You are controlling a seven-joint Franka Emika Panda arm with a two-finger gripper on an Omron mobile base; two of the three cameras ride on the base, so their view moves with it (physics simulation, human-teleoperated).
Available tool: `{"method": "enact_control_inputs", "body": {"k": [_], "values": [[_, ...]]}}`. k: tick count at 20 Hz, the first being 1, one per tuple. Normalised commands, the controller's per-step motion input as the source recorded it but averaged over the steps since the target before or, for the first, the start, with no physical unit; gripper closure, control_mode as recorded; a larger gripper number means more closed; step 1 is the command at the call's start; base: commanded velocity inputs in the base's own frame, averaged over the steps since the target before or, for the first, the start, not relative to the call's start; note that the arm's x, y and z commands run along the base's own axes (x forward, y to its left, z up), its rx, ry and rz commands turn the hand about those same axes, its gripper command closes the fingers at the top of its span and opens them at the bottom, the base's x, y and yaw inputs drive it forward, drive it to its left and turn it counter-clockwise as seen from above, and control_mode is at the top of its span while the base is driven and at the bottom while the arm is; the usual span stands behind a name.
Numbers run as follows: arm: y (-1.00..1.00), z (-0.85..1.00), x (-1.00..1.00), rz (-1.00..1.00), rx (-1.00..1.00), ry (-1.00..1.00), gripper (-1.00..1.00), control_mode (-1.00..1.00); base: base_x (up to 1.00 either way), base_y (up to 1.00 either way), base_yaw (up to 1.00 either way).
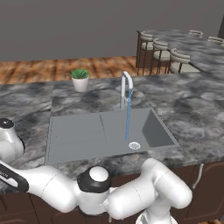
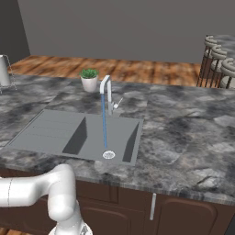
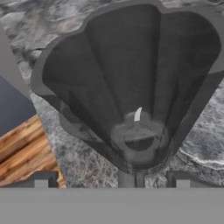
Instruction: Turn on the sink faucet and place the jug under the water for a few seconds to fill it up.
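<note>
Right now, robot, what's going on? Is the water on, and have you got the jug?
Gripper open, right at the jug, not holding it yet. Faucet on, water running into the sink. Nothing in the way.

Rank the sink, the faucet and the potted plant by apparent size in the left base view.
1. sink, largest by far.
2. sink faucet.
3. potted plant, smallest, though it stands farther back, so its margin below the faucet is unsure.

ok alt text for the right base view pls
A thin blue stream of water runs from the arched sink faucet into the grey sink, landing at the round drain. A potted plant stands behind on the marble counter.
</note>
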Motion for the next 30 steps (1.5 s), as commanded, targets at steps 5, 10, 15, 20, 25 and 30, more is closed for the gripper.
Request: {"method": "enact_control_inputs", "body": {"k": [5, 10, 15, 20, 25, 30], "values": [[0.03, -0.12, 0.0, 0.0, 0.0, 0.0, 1.0, -1.0, 0.0, 0.0, 0.0], [0.0, -0.03, 0.0, 0.0, 0.0, 0.0, 1.0, -1.0, 0.0, 0.0, 0.0], [0.0, -0.01, 0.0, 0.0, 0.0, 0.0, 1.0, -1.0, 0.0, 0.0, 0.0], [0.0, 0.0, 0.0, 0.0, 0.0, 0.0, 1.0, -1.0, 0.0, 0.0, 0.0], [0.0, 0.0, 0.0, 0.0, 0.0, 0.0, 1.0, -1.0, 0.0, 0.0, 0.0], [0.0, -0.02, 0.0, 0.0, 0.0, 0.0, 1.0, -1.0, 0.0, 0.0, 0.0]]}}
